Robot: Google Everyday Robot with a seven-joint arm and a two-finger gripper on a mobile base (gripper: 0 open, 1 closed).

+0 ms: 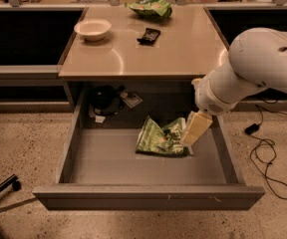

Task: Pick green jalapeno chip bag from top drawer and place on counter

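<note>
Inside top drawer [108, 159], claw [192, 136] at right edge of green jalapeno chip bag [157, 137], grip unclear.

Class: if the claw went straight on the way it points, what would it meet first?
Probably the right edge of the green jalapeno chip bag, below the claw in the top drawer; depth is unclear, so possibly the drawer floor beside it.
</note>
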